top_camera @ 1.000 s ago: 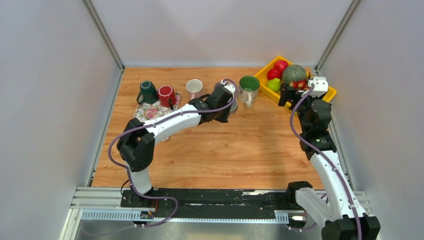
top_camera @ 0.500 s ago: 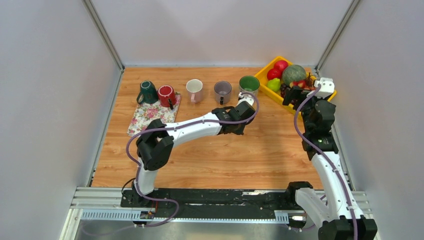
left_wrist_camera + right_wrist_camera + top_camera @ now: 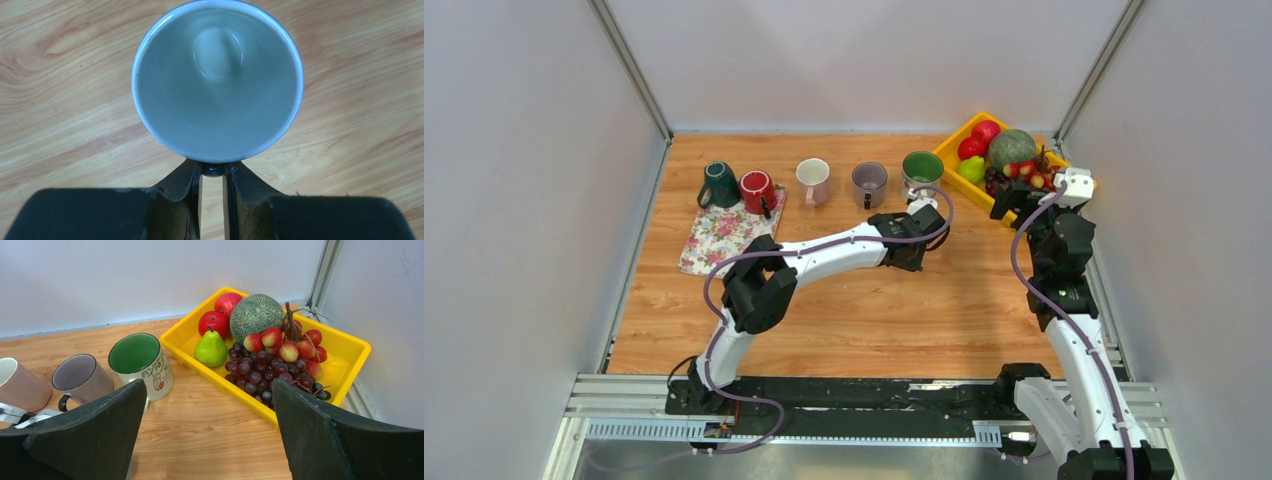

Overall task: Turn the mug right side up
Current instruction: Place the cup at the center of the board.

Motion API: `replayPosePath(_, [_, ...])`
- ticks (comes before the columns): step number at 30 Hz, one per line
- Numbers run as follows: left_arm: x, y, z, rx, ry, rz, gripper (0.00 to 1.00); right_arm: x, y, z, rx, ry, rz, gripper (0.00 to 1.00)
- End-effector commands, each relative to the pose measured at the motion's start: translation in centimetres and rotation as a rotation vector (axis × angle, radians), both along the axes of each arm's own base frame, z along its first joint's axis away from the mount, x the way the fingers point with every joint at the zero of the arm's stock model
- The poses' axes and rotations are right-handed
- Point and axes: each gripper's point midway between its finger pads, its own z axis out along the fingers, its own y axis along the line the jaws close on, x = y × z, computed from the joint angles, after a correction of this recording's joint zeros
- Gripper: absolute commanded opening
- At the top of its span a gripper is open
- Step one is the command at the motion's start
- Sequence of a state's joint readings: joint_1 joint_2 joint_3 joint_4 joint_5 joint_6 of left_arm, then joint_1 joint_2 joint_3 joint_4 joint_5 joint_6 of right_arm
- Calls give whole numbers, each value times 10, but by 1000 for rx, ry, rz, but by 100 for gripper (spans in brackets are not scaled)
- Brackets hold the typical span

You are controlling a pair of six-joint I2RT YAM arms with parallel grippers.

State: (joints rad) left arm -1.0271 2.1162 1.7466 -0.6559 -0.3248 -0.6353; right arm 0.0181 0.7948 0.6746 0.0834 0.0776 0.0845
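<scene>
A wood-grain desk sits inside plain grey walls. The left jaws are clenched to a thin slit on a small dark piece at the near rim of the mug. The mug is just ahead of them, mouth facing the camera, pale inside. It is none of the mugs seen in the overhead view, and whether it rests on the desk cannot be told. The right jaws are released, spread wide and holding nothing. Ahead of them to the left is a green mug, and to the right a yellow tray of fruit. Since a second ago the left arm has swung right, off the grey mug, which now shows uncovered to the left of its jaws. The right arm has edged right.
</scene>
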Motion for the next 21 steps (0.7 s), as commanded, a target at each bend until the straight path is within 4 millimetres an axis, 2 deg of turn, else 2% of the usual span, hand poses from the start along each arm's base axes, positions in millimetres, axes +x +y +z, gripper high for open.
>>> replayPosePath(1, [5,-20,26,-68,-38,28,0,-4,-2,21,5,-87,-5,100])
replayPosePath(10, [-1,-24,21,-78,11,56,0,-7,-3,22,6,-107,-11,100])
replayPosePath(21, [2,-31,17,-74,20,91,0,-8,-5,23,5,-117,-18,100])
